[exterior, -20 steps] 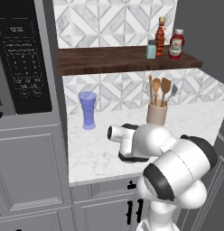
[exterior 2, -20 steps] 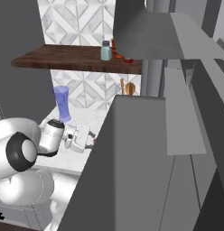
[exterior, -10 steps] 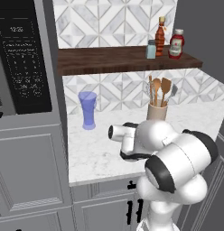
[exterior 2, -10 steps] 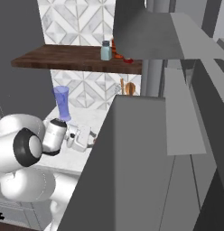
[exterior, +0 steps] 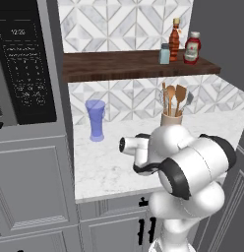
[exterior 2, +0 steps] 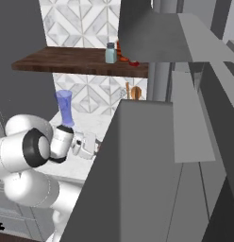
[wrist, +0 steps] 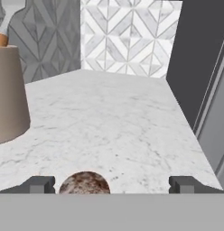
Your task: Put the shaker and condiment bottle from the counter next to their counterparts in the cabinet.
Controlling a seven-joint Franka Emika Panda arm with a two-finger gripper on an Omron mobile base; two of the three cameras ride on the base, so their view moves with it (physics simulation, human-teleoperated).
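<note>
- Three items stand together at the right end of the dark wooden shelf (exterior: 119,65): a tall slim red-orange condiment bottle (exterior: 175,33) with a tan cap, a squat red bottle (exterior: 192,48) with a white cap and label to its right, and a pale blue-grey shaker with a silver lid (exterior: 165,53) to its left.
- From the right base view the pale shaker (exterior 2: 110,53) sits near the front edge of the shelf (exterior 2: 67,60), with red showing just behind it.
- On the marble desk (exterior: 109,162) below, a blue glass (exterior: 96,120) stands near the tile wall, and a beige holder of wooden utensils (exterior: 172,110) stands further right.
- The white arm bends low over the desk, its wrist pointing toward the right side of the desk.
- In the hand view the jaws (wrist: 112,185) are spread wide open, with the two dark fingertips (wrist: 39,184) far apart and nothing clamped between them.
- A small round top, mottled brown and grey (wrist: 84,183), shows at the bottom edge between the fingertips, nearer the left one; it may be the shaker's lid, but I cannot tell for sure.
- The beige holder (wrist: 10,94) rises at the left of the hand view, with bare marble (wrist: 123,131) stretching ahead to the tile wall.
</note>
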